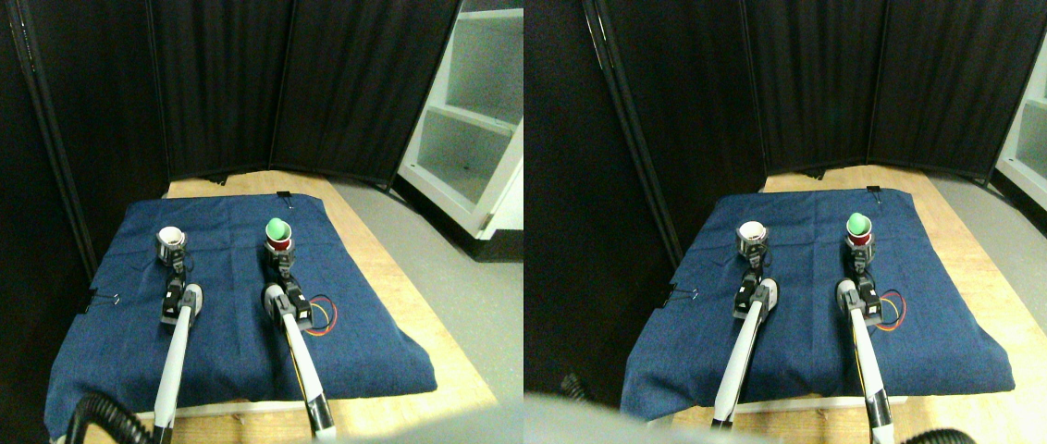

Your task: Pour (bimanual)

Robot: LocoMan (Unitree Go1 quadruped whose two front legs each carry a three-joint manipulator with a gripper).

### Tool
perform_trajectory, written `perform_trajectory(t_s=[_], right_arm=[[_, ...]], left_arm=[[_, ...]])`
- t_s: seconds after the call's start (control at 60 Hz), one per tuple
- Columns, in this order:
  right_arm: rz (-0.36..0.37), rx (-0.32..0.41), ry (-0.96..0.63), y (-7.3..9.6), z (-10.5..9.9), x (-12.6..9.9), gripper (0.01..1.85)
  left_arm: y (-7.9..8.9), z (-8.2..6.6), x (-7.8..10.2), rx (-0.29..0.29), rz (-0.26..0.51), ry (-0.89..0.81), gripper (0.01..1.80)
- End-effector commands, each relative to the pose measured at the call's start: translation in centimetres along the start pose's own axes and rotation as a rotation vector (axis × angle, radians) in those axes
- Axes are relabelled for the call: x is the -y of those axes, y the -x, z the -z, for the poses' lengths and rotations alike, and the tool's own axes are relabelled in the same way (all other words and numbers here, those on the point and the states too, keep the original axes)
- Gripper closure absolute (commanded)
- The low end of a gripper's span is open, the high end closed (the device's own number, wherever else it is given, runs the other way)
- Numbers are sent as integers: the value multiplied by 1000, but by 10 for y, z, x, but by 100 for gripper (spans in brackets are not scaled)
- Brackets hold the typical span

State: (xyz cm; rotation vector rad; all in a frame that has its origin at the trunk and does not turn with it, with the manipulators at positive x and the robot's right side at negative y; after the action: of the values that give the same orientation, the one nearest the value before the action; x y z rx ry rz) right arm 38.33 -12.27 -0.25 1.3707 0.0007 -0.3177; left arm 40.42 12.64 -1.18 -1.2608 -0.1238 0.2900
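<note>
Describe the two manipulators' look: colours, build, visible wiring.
Both are slim pale, near-white limbs with dark blocky joint housings near the tip. The left gripper and right gripper are black or dark grey; their fingers are too small to make out. Red, yellow and dark wires loop out beside the right manipulator's housing. No markings are legible.

White cup (170, 237) upright on the blue cloth (227, 324), left side, mouth open upward. Red cup (279, 242) upright to its right, well apart, a green ball (277, 227) sitting in its mouth.
</note>
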Motion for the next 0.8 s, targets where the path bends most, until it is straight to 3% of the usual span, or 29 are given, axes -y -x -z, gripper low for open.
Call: perform_trajectory(t_s=[0.017,0.467,0.8], right_arm=[[-82,-2,-19,2,-3,-25,153],[-112,-23,-2,8,-1,-41,153],[-147,-54,75,14,2,-52,153]], left_arm=[[1,3,17,-24,45,35,148],[11,14,51,-95,61,37,148],[26,18,89,-165,73,10,148]])
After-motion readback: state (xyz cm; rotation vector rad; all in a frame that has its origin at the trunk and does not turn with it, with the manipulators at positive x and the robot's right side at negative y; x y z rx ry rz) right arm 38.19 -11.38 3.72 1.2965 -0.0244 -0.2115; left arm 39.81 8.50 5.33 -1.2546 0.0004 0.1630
